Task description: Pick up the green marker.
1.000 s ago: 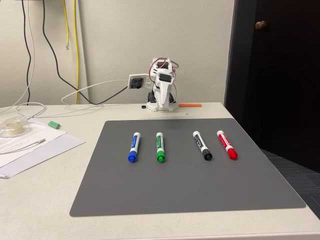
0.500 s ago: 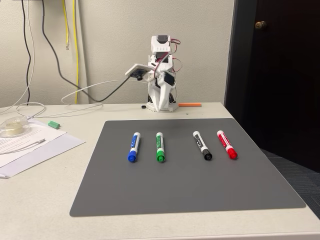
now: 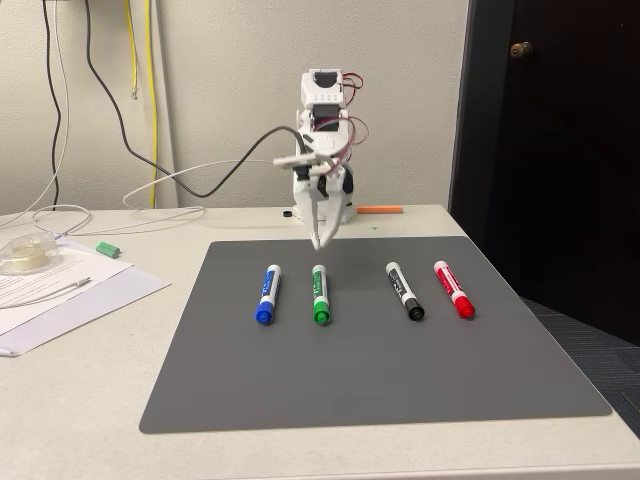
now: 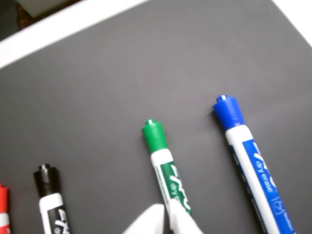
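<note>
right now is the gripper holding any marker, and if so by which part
Nothing is held. The gripper hangs above the green marker, which lies flat on the gray mat, untouched.

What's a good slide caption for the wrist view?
Gripper tips over green marker, flanked by blue marker and black marker.
</note>
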`<state>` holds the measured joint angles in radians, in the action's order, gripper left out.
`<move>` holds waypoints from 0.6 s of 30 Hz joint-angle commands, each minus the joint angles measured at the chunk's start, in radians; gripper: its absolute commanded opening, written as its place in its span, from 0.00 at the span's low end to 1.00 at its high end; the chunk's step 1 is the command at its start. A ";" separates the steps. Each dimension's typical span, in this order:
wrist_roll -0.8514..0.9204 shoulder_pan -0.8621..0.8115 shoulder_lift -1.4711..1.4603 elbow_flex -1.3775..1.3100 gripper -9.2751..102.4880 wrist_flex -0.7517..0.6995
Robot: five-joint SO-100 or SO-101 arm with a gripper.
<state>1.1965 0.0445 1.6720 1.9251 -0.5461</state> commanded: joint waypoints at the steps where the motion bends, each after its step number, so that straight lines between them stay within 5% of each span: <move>1: 0.051 -0.009 -0.101 -0.152 0.11 -0.046; 7: 0.117 -0.009 -0.152 -0.173 0.14 -0.075; 13: 0.227 -0.018 -0.291 -0.380 0.24 -0.344; 18: 0.261 -0.023 -0.316 -0.393 0.26 -0.365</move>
<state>1.4419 0.0276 1.3530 1.5800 -0.9020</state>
